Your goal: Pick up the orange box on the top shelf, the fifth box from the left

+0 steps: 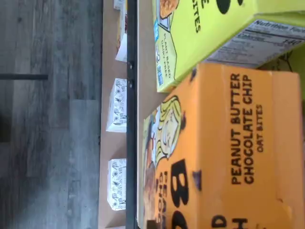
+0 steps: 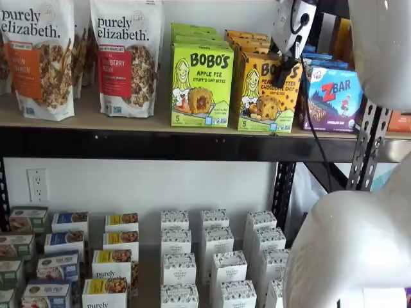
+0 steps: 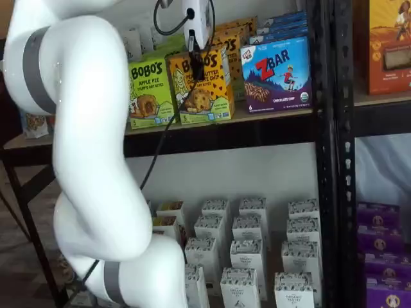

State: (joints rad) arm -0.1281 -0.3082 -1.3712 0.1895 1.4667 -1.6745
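White gripper point(image 2: 280, 76) hangs before orange box point(image 2: 266, 93), jaws seemingly unclear.

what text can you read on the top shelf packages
"BOBO'S PEANUT BUTTER CHOCOLATE CHIP", "5": orange box
"BOBO'S APPLE PIE", "5": lime-green box
"ZBAR", "CHOCOLATE CHIP": blue box
"purely elizabeth.": granola bags
Nutrition panels and the small white boxes on the lower level: too small to read.
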